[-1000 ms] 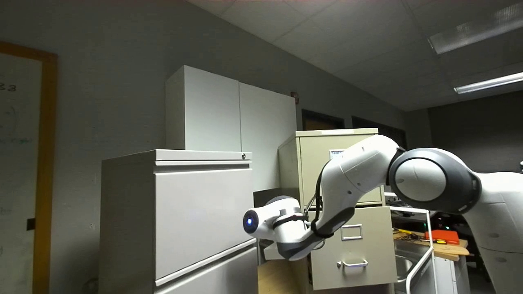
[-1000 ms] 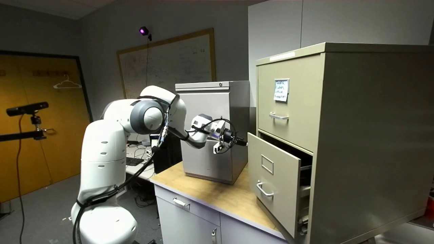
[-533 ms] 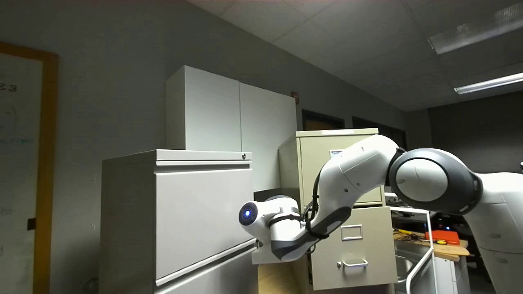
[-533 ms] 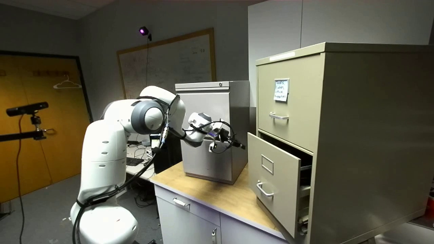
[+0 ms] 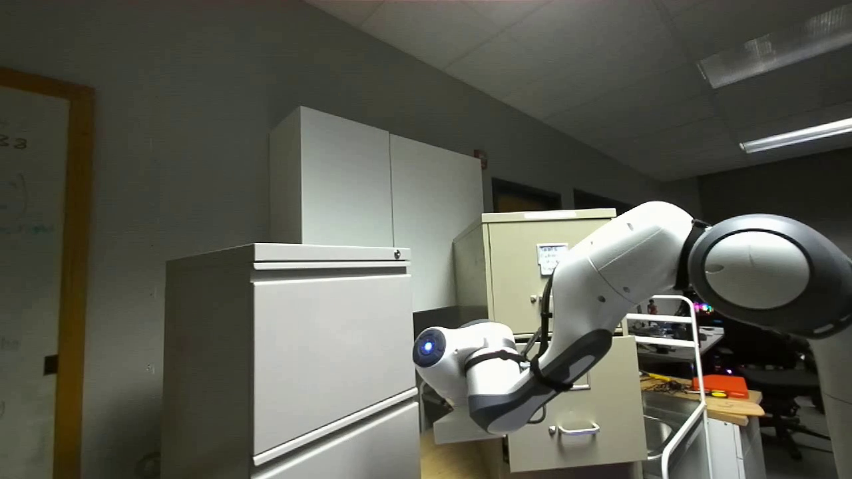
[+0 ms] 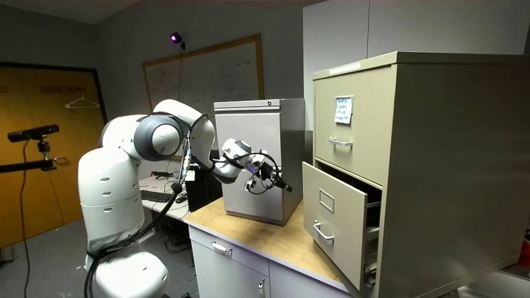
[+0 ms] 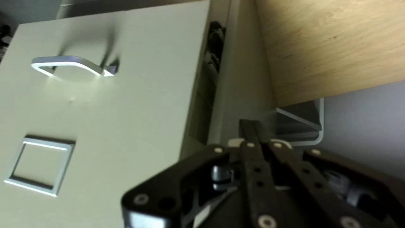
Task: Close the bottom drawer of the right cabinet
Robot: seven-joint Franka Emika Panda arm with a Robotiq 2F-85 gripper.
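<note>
Our jointed black pincer (image 7: 253, 126), closed on nothing, points past the edge of the beige metal bottom drawer (image 6: 343, 225) jutting from the beige filing cabinet (image 6: 414, 165). We should square up to the drawer, then push straight in.

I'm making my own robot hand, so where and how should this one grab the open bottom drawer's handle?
Probably mid-bar on the silver bow handle, coming from straight in front of the bottom drawer. The bar stands out from the drawer's flat face, with a gap behind, and runs side to side, so the gripper could put one jaw above and one below.
</note>
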